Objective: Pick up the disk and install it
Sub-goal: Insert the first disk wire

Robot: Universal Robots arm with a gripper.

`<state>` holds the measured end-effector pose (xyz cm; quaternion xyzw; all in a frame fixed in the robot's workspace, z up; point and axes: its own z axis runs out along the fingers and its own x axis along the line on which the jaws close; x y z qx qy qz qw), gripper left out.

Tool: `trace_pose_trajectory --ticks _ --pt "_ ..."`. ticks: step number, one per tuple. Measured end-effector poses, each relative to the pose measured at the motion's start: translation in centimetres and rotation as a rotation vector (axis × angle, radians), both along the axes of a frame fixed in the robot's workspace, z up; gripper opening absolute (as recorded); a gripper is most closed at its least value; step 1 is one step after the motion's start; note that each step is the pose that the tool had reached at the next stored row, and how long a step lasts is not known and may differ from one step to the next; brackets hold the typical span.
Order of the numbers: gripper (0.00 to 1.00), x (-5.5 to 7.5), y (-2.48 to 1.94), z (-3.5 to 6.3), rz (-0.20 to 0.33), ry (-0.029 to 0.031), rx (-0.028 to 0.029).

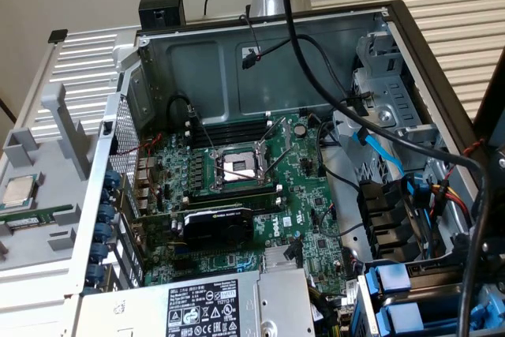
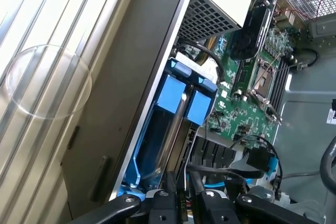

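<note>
The disk (image 2: 169, 98), a bright blue carrier with a grey metal edge, stands on edge in the drive bay at the case's corner. A second blue carrier (image 2: 202, 106) sits right beside it. My gripper (image 2: 182, 190) hangs just over the near end of the disk's blue rail, and that end is hidden under it. In the exterior view both blue carriers (image 1: 390, 280) show in the bay at the lower right, with my dark arm (image 1: 491, 219) above them.
The open computer case (image 1: 260, 25) holds the motherboard (image 1: 237, 167), a black graphics card (image 1: 217, 222) and the power supply (image 1: 197, 305). Black cables (image 1: 379, 128) cross over the bay. A grey tray (image 1: 31, 195) on the exterior view's left carries a processor chip and a memory stick.
</note>
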<state>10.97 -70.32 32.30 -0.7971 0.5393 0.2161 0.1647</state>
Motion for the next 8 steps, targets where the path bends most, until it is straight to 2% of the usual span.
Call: trace_pose_trajectory --ticks 8 --pt "0.24 0.01 0.00 -0.15 0.000 0.0076 -0.0002"
